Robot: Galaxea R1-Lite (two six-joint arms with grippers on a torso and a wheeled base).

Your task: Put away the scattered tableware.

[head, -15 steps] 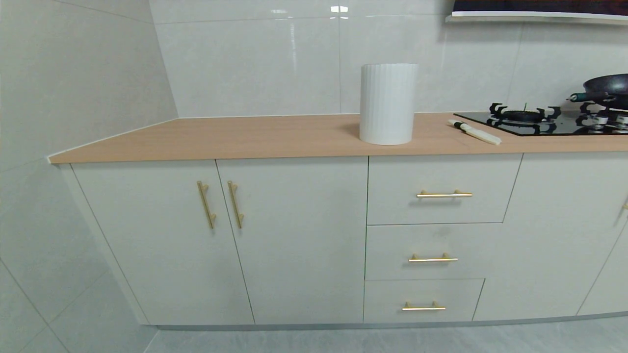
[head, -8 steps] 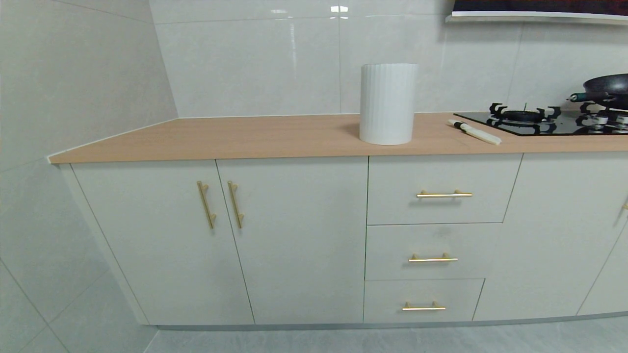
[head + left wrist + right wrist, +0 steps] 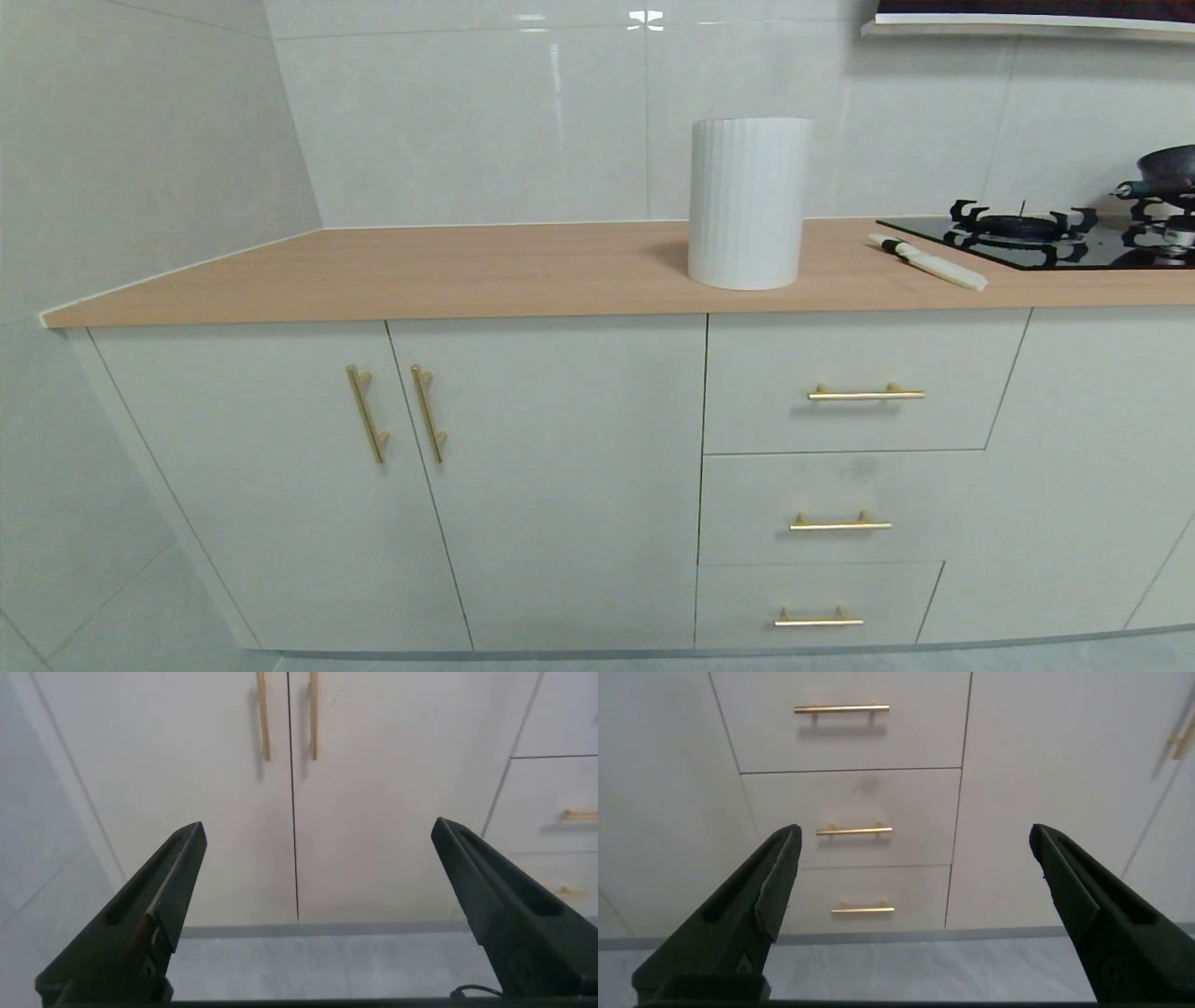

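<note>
On the countertop (image 3: pixel 467 271) a pale utensil (image 3: pixel 927 261) lay between the hob (image 3: pixel 1055 252) and a white ribbed holder (image 3: pixel 747 201). The left gripper (image 3: pixel 318 831) and right gripper (image 3: pixel 915 833) — both spread wide, empty — faced the cabinets (image 3: pixel 560 467).

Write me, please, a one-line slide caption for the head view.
Ribbed white canister and a white utensil on the wooden countertop beside a gas hob, above closed doors and drawers.

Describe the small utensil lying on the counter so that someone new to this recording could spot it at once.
Start at the long wooden counter. Between the tall white ribbed canister and the black stove lies a slim utensil, possibly a knife, flat on the wood. Unlike its neighbours it is thin and lying down, cream-white with a dark band near its far end.
</note>
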